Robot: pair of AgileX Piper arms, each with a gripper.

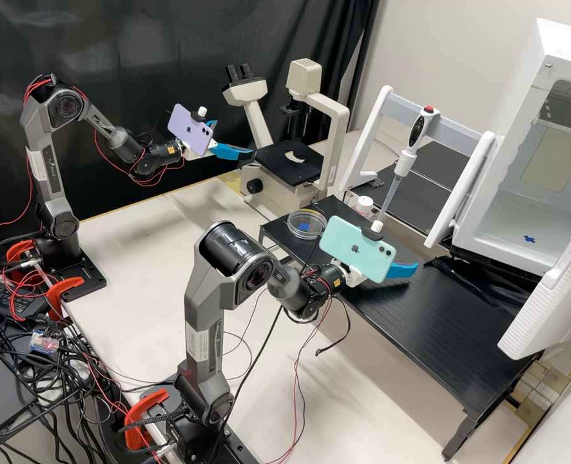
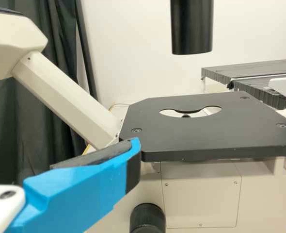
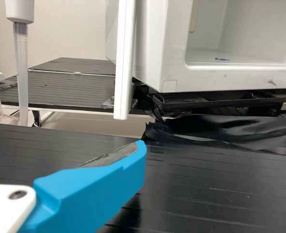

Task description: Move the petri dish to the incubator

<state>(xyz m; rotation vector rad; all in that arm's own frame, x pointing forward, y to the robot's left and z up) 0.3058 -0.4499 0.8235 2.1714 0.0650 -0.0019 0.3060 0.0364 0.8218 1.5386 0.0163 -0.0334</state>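
With the incubator [image 3: 157,48]'s door [image 1: 550,287] swung open, presumably for clear entry, the petri dish [image 1: 307,224] lies on the black surface [image 1: 437,328] by a blue mark, likely its set place, while left end effector [image 1: 235,138] and right end effector [image 1: 406,269] stand open, empty.

A microscope [image 1: 290,162] stands near a pipette [image 1: 405,162] and a small bottle [image 1: 363,205].

The petri dish [image 1: 315,221], near an edge of the black worktop [image 1: 427,328], is formed of clear, glossy material. The worktop is finely grooved; the microscope stage [image 2: 201,136] is finished smooth and matt; the curtain [image 1: 137,45] is made of cloth.
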